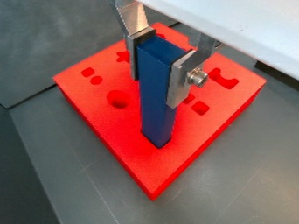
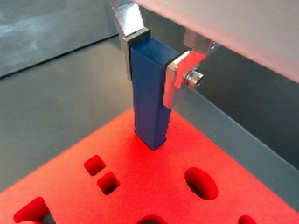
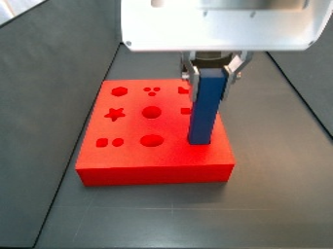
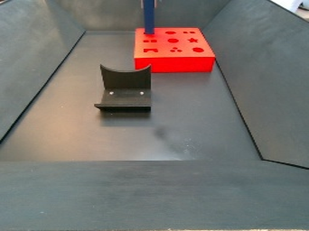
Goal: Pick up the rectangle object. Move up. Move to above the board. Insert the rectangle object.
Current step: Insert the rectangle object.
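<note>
The blue rectangle object [image 1: 156, 96] stands upright, clamped at its upper part between the silver fingers [image 1: 176, 83] of my gripper [image 1: 160, 63]. It also shows in a wrist view [image 2: 149, 96] and in both side views [image 3: 204, 107] [image 4: 148, 13]. Its lower end meets the top of the red board [image 1: 100, 118] close to one edge, and the rectangular hole is hidden beneath it. The board also shows in a wrist view [image 2: 128, 179] and in both side views [image 3: 156, 167] [image 4: 182, 61]. My gripper [image 3: 208, 68] is directly over the board's right side.
The board's star, round, hexagon and square holes [image 3: 151, 113] lie open beside the bar. The dark fixture [image 4: 122, 90] stands on the grey floor apart from the board. Sloping grey walls [image 4: 36, 81] enclose the floor.
</note>
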{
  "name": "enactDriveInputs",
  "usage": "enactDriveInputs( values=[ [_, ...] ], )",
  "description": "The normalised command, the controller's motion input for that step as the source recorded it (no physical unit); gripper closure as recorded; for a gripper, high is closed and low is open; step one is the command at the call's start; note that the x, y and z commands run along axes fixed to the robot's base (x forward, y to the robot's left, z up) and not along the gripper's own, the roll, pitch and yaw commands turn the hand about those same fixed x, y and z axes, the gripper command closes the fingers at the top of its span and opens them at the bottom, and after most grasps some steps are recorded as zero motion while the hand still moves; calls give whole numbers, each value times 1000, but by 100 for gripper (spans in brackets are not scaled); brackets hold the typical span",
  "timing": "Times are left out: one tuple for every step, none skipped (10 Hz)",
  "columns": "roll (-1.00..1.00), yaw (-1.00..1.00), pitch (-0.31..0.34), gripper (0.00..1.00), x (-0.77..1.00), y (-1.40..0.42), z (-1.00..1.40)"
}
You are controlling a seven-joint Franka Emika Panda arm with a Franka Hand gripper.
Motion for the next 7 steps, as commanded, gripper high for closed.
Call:
enactDriveInputs(
  values=[
    [56,0,-69,100,54,0,-374],
    [47,0,-101,100,0,0,-380],
    [34,0,-109,100,0,0,-314],
    [14,0,-91,100,0,0,-269],
    [0,0,-36,100,0,0,-23],
    [0,0,0,100,0,0,-17],
    [0,0,-26,100,0,0,-9]
  ],
)
